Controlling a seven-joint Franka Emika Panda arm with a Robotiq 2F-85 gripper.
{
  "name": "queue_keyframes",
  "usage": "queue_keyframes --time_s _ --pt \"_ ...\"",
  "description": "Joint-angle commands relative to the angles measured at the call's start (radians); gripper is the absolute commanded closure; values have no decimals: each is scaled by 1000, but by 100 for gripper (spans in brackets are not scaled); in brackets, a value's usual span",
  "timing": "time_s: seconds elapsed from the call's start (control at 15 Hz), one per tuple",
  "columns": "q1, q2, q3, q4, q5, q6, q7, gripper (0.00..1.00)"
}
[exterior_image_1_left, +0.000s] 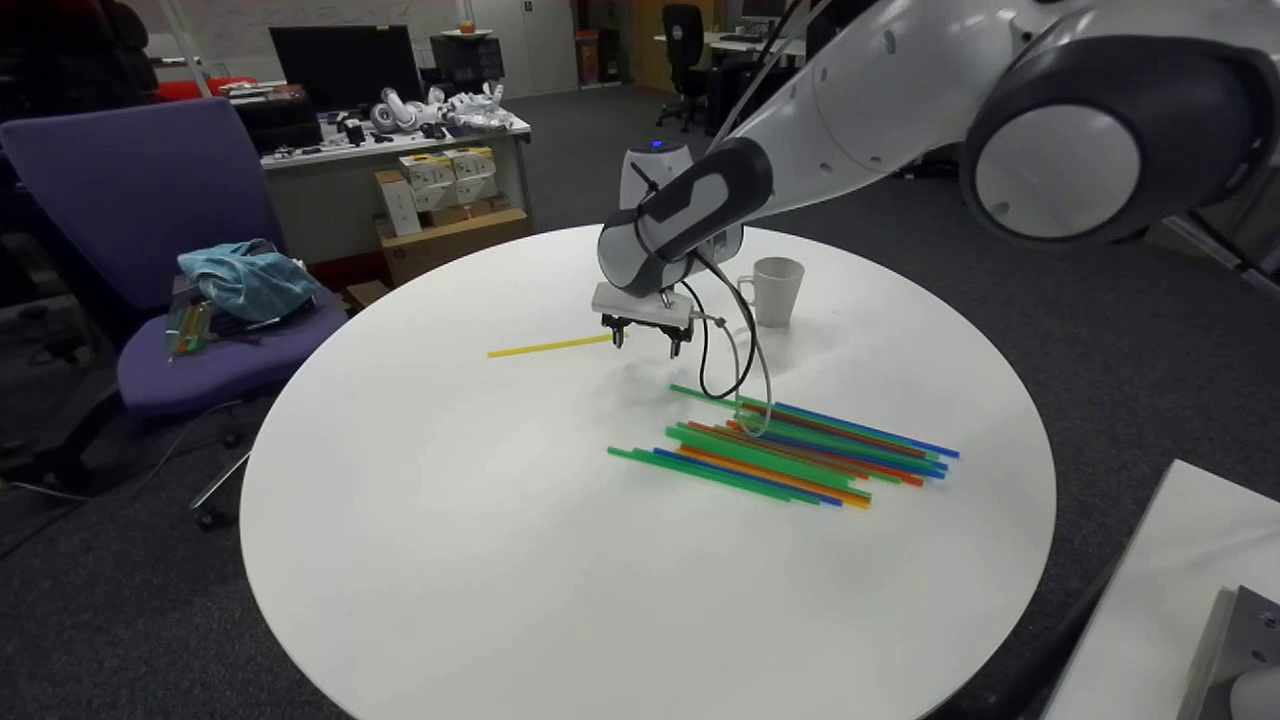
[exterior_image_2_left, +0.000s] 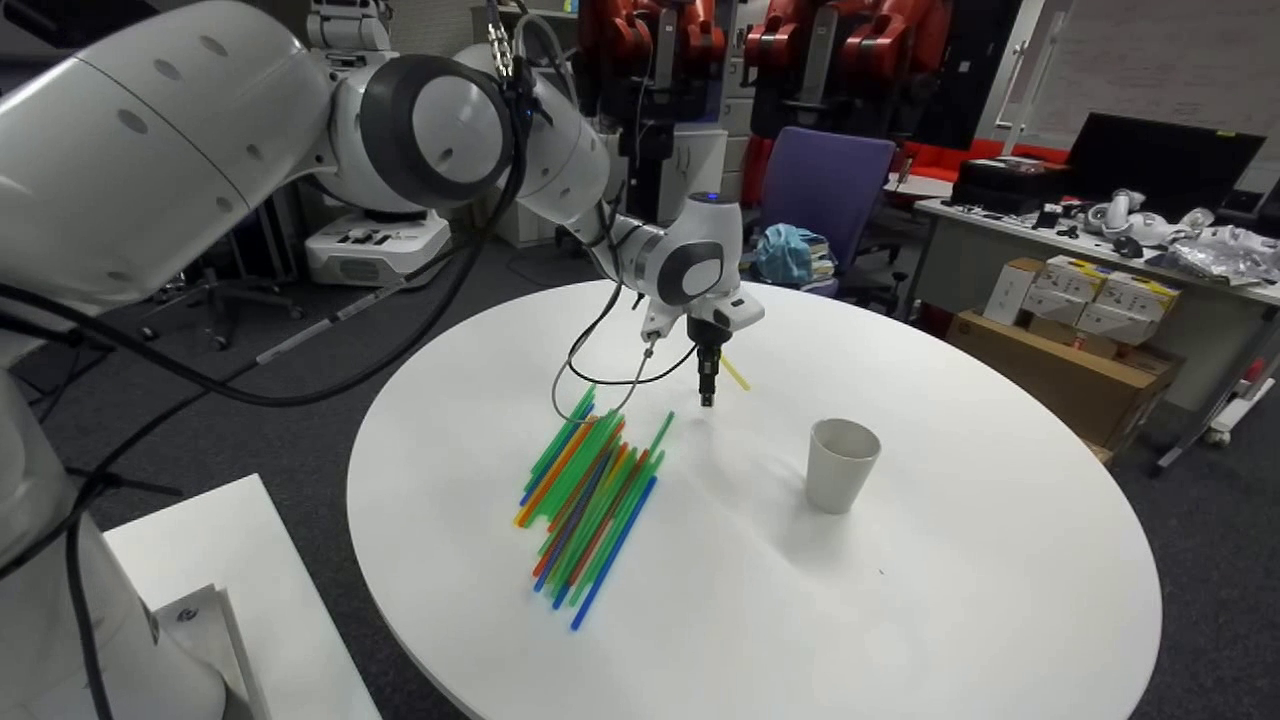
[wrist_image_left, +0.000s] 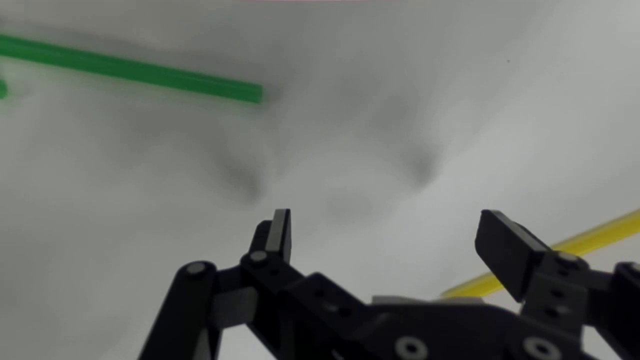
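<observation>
Over the white worktop (exterior_image_1_left: 450, 560) the claw (wrist_image_left: 384, 220) is held empty and widely parted, and the yellow straw (wrist_image_left: 600, 235) or green straw (wrist_image_left: 135, 71) below it, on opposite sides, is best centred before gripping.

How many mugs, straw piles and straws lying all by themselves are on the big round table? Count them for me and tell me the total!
Mug: 1
Straw pile: 1
Yellow straw lying by itself: 1
Total: 3
The straws in the pile overlap too much to count one by one.
</observation>
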Motion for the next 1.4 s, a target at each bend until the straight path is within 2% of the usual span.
queue_keyframes --time_s 0.0,0.53,0.67,0.93,1.0,1.07,1.13,1.33 --pt "-34 99 11 179 -34 -17 146 0" --pt "-67 278 23 470 -73 -33 328 0" --pt "-42 322 -40 529 -68 -68 402 0" --pt "-53 359 -52 609 -58 -181 489 2" --pt "-75 352 -1 611 -110 -191 508 26" --pt "-82 357 9 627 -114 -206 509 27" --pt "-89 365 20 644 -123 -220 513 32" --pt "-110 376 59 676 -128 -242 502 56"
